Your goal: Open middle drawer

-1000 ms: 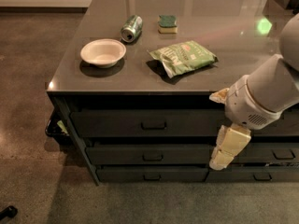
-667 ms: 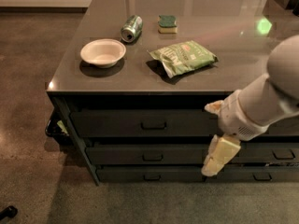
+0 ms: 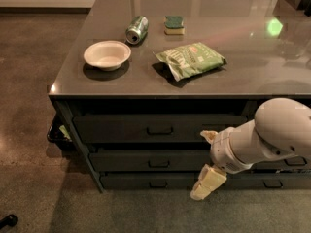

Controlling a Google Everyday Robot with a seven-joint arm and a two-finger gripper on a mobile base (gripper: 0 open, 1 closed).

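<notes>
The middle drawer [image 3: 126,160] is a dark grey front of medium height, between a taller front above and a thinner one below. It is shut, and its small pull handle [image 3: 159,163] sits at the centre. My gripper [image 3: 204,160] hangs on the white arm in front of the drawer fronts, to the right of that handle and apart from it. Its cream fingers [image 3: 207,182] are spread open and hold nothing.
On the cabinet top [image 3: 243,81] lie a white bowl [image 3: 107,55], a tipped green can [image 3: 137,29], a sponge [image 3: 174,25] and a green chip bag [image 3: 191,59]. The top drawer handle [image 3: 160,130] and bottom drawer handle [image 3: 158,184] line up with the middle one. Dark floor [image 3: 29,130] lies to the left.
My arm and gripper have moved down and a little left, closer to the centre handles. The drawers and the things on top have not moved.
</notes>
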